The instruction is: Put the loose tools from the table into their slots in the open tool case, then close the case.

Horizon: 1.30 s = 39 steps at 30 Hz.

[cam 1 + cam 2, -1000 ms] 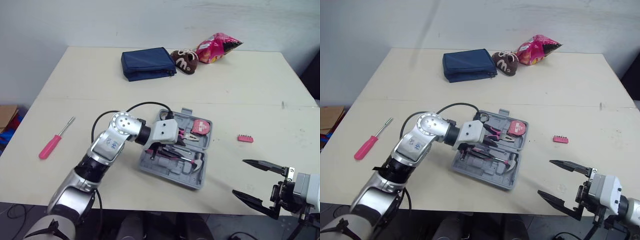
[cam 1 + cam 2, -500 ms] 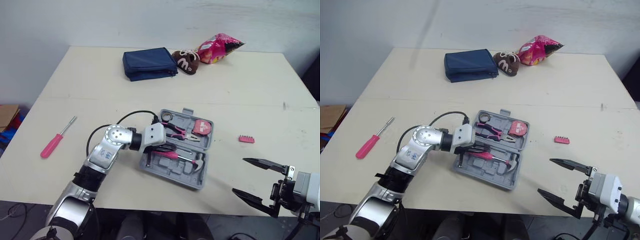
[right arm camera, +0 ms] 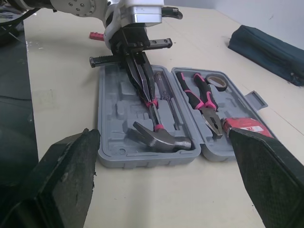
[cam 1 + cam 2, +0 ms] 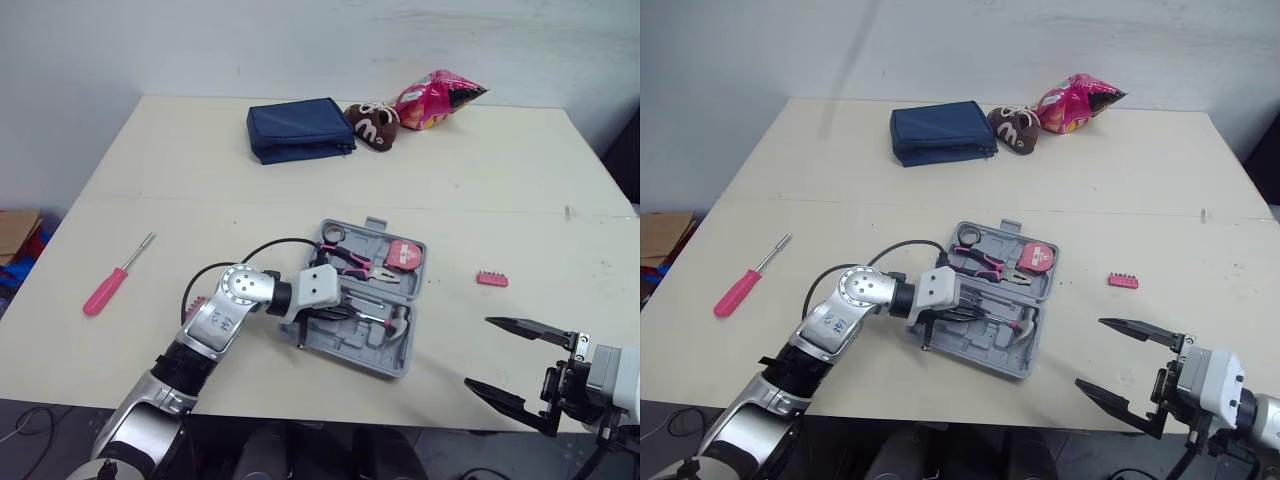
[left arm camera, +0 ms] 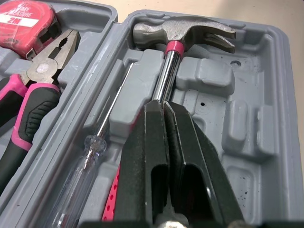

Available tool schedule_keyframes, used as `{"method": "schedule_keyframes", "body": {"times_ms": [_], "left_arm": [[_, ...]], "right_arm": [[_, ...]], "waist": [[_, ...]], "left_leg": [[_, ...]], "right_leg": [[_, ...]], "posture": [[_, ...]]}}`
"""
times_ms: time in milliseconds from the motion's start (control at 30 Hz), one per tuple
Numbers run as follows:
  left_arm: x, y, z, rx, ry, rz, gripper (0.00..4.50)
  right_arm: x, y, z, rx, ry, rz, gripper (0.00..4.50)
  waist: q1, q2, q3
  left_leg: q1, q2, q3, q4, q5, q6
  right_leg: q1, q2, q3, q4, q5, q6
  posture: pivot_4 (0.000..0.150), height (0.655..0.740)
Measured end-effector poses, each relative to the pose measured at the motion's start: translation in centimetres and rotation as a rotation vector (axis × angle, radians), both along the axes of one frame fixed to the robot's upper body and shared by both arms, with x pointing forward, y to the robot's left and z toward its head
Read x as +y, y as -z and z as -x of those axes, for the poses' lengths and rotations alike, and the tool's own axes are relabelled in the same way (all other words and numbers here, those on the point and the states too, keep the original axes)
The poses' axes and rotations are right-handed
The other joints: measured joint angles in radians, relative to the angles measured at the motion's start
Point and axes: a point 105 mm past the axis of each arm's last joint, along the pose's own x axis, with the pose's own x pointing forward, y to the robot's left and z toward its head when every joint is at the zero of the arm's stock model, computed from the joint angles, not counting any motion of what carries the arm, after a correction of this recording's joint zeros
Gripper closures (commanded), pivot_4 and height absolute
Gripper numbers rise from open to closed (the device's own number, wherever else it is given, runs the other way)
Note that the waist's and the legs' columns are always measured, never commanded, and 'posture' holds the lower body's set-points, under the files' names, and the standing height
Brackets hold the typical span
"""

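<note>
— So, where is the left gripper (image 5: 164, 105)?

— Down in the grey plastic tool case (image 5: 259, 85), which lies open flat near the middle of the cream table (image 4: 480, 180). Its two black fingers are pinched almost together over the shaft of the steel-headed claw hammer (image 5: 183, 32). The hammer lies in the case's six-o'clock half, with its head at the three-o'clock end.

— What else sits in the case?

— A clear-handled screwdriver (image 5: 80, 166) lies just beside the hammer. In the twelve-o'clock half are the pink-and-black pliers (image 4: 350, 262) and, near them, a red tape measure (image 4: 403, 254).

— And the loose tools?

— A pink-handled screwdriver (image 4: 110, 282) lies on the table at nine o'clock from the case, well apart from it. A small pink strip of bits (image 4: 491, 279) lies at three o'clock, nearer.

— The right gripper (image 4: 477, 352)?

— It hovers at about four o'clock from the case, by the table's near edge. Its fingers are spread wide with nothing between them.

— Anything further back?

— A dark blue fabric pouch (image 4: 298, 127) at eleven o'clock and a pink snack bag (image 4: 438, 95) at one o'clock.
</note>
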Motion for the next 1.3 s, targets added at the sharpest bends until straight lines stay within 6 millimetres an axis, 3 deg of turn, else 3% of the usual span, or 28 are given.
{"method": "schedule_keyframes", "body": {"times_ms": [67,433,667,733,767,1000,1133,1233,1300], "left_arm": [[0.0,0.1,0.0,0.017,-0.008,-0.009,4.43],[-0.4,0.5,0.1,0.099,-0.053,-0.072,4.43],[-0.7,1.4,0.5,0.056,-0.039,-0.165,4.43],[-0.8,2.0,0.6,0.053,-0.040,-0.197,4.43],[-0.8,2.2,0.7,0.056,-0.044,-0.201,4.43],[-1.0,2.3,0.7,0.077,-0.061,-0.200,4.43],[-1.3,2.1,0.4,0.094,-0.074,-0.083,4.43],[-0.9,1.1,0.1,0.086,-0.058,0.042,4.43],[-0.4,-0.5,0.2,0.060,-0.012,0.126,4.43]], "right_arm": [[0.0,0.0,0.0,-0.001,0.000,0.000,0.00],[0.0,-0.2,-0.2,-0.013,0.008,-0.003,0.00],[0.0,-0.2,-0.3,-0.012,0.008,-0.006,0.00],[0.1,-0.2,-0.3,-0.013,0.011,-0.007,0.00],[0.1,-0.2,-0.3,-0.013,0.012,-0.009,0.00],[0.5,-0.2,-0.4,-0.011,0.015,-0.020,0.00],[0.6,-0.4,-0.5,-0.018,0.020,-0.022,0.00],[0.5,-0.4,-0.6,-0.018,0.021,-0.022,0.00],[0.4,-0.4,-0.5,-0.014,0.015,-0.013,0.00]], "waist": [[0.000,0.000,0.000],[0.000,0.001,-0.012],[0.000,-0.001,-0.035],[0.000,0.001,-0.038],[0.000,0.002,-0.039],[0.000,0.003,-0.041],[0.001,0.006,-0.039],[0.001,0.009,-0.031],[0.001,0.004,-0.025]], "left_leg": [[0.007,0.001,0.000,-0.002,-0.002,-0.001],[0.008,0.001,0.000,-0.005,-0.002,-0.001],[0.013,0.002,-0.001,-0.010,-0.003,-0.002],[0.019,0.003,-0.001,-0.013,-0.006,-0.003],[0.023,0.003,-0.001,-0.016,-0.008,-0.006],[0.035,0.003,-0.001,-0.029,-0.007,-0.007],[0.031,0.003,-0.001,-0.028,-0.007,-0.007],[0.017,0.002,-0.001,-0.026,0.001,-0.002],[0.002,0.002,-0.001,-0.025,0.006,-0.006]], "right_leg": [[0.006,0.000,0.000,-0.002,0.000,0.000],[0.007,-0.001,0.001,-0.004,0.000,-0.001],[0.012,-0.001,0.001,-0.009,-0.002,-0.004],[0.022,-0.001,0.001,-0.014,-0.006,-0.010],[0.026,-0.001,0.002,-0.017,-0.012,-0.022],[0.039,-0.001,0.002,-0.031,-0.013,-0.023],[0.036,-0.001,0.003,-0.033,-0.012,-0.023],[0.015,-0.002,0.002,-0.028,-0.007,-0.019],[-0.001,-0.001,0.001,-0.021,0.003,-0.005]], "posture": [[0.150,0.7400],[0.150,0.7400],[0.150,0.7400],[0.150,0.7400],[0.150,0.7400],[0.150,0.7400],[0.150,0.7400],[0.150,0.7400],[0.150,0.7400]]}}
